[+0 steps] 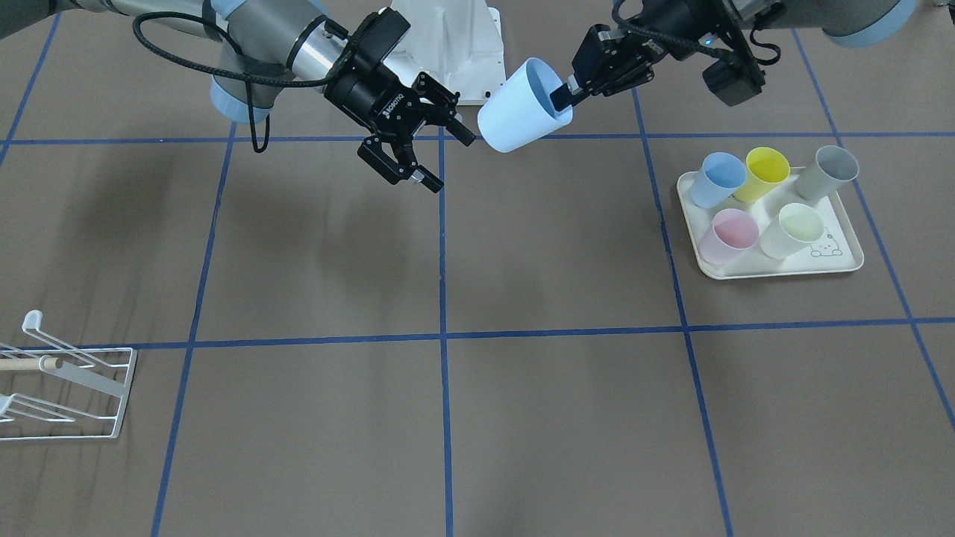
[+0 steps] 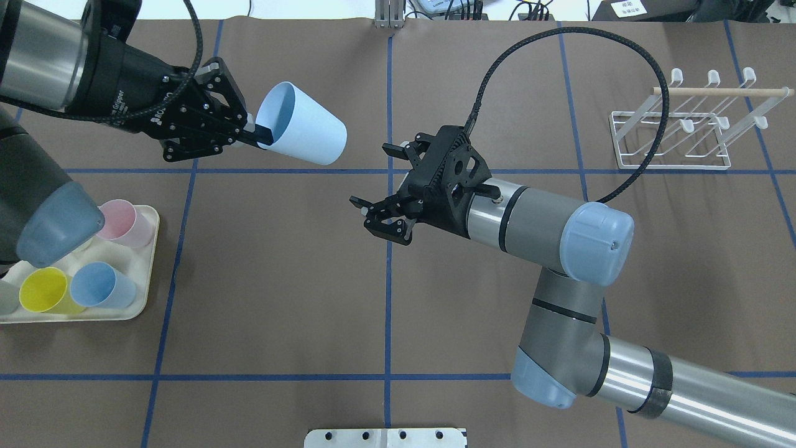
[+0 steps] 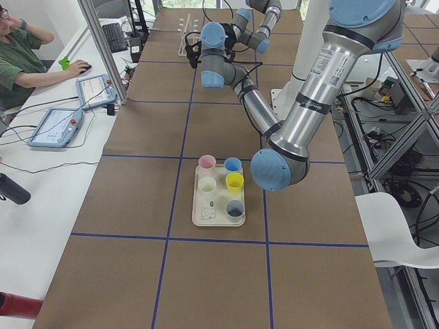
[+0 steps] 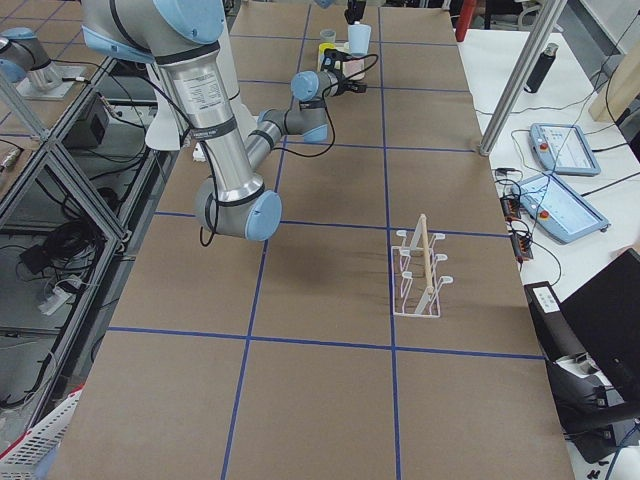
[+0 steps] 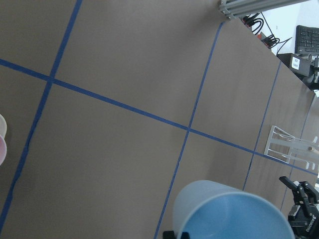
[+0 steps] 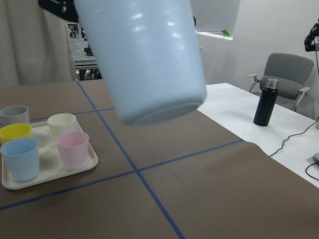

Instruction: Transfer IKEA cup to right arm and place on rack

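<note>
The brown table (image 2: 280, 298), gridded with blue tape (image 2: 388, 280), carries a cream tray (image 2: 142, 308) at the overhead view's left edge and a white wire rack (image 2: 687, 125) upper right.

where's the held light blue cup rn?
Overhead view, upper left: the light blue cup hangs tilted in the air, its rim pinched by the left gripper, base pointing toward the open right gripper near the centre line.

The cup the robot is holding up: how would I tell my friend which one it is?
Find the brown table with blue tape lines, then the left gripper above it. It pinches the rim of the pale blue cup, tipped sideways in the air; the five other cups stand on the cream tray.
</note>
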